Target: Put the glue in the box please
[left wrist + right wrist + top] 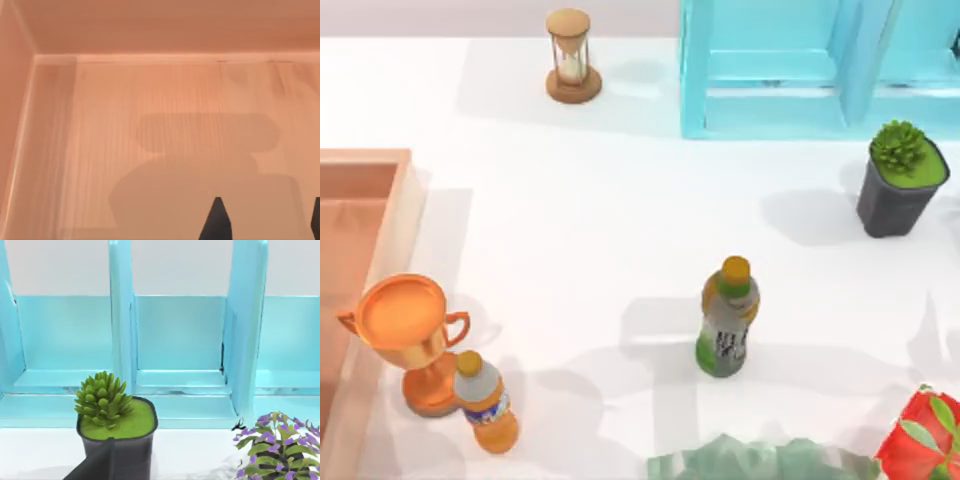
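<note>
Our left gripper hangs inside the box, pointing down at its wood-grained floor. Its two dark fingertips stand wide apart, with the bare floor between them and the arm's shadow spread across the boards. From above, the box sits at the left edge of the tabletop, and part of it runs past the edge of the top view. Where the glue lies we cannot tell.

Our right gripper is close to a potted succulent and faces the light blue frame. We cannot tell whether it is open or closed. A purple-flowered plant stands beside the pot.

On the tabletop a trophy stands just beside the box's near corner, and an orange soda bottle touches or nearly touches its base. A green-and-grey bottle stands upright near the middle. An hourglass stands at the far side, left of the frame. A red plant sits in the near right corner.
</note>
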Controlling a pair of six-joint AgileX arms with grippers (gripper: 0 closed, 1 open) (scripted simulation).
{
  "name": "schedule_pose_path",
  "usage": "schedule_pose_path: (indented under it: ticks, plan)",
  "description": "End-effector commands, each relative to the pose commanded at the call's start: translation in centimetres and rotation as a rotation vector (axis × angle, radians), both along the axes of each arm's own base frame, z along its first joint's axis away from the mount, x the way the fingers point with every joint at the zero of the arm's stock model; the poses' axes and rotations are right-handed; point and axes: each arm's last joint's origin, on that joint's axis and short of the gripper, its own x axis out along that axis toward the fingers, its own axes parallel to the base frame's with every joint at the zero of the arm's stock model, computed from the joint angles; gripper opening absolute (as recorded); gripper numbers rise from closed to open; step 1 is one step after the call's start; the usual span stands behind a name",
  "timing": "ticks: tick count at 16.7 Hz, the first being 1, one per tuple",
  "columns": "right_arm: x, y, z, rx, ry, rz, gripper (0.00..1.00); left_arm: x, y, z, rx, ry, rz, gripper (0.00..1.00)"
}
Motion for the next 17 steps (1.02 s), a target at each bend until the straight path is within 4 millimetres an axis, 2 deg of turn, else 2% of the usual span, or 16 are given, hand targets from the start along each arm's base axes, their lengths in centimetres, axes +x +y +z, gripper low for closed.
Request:
schedule_pose_path:
  ticks: [2,6,17]
  plan:
    - [0.0,0.0,0.0,0.0,0.0,0.0,1.0,0.4,-0.23,-0.78,-0.006,0.011,0.0,0.0]
    - [0.0,0.0,0.0,0.0,0.0,0.0,1.0,0.43,-0.26,-0.84,-0.007,0.012,0.0,0.0]
    - [0.0,0.0,0.0,0.0,0.0,0.0,1.0,0.43,-0.26,-0.84,-0.007,0.012,0.0,0.83]
